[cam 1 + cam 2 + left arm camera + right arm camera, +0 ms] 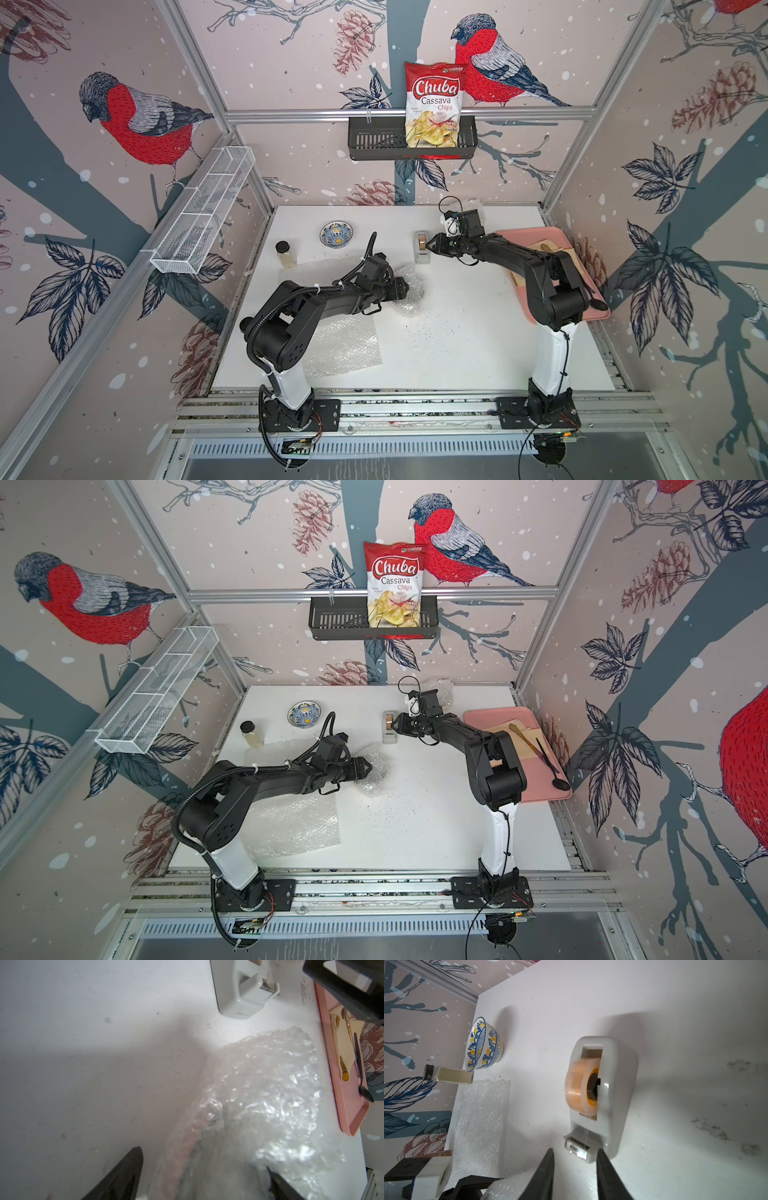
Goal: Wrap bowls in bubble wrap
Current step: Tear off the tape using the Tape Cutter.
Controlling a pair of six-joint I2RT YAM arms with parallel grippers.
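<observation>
A blue-and-yellow bowl [336, 235] [483, 1045] stands bare at the back left of the white table. My left gripper [405, 286] [203, 1158] holds its jaws wide around a crumpled bubble wrap bundle [411, 301] [270, 1084]. A pinkish rim shows faintly through the wrap. Flat bubble wrap sheets [340, 345] [479, 1115] lie under the left arm. Over at the grey tape dispenser [422, 249] [612, 1095], my right gripper [432, 243] [575, 1150] is partly closed. Its fingertips flank the cutter end and nothing is held between them.
A small glass jar [286, 253] stands left of the bowl. A pink tray [478, 721] with tan paper and a black spoon [548, 762] lies at the right edge. More crumpled wrap [442, 688] sits behind the right wrist. The back wall carries a basket with a chips bag [434, 104].
</observation>
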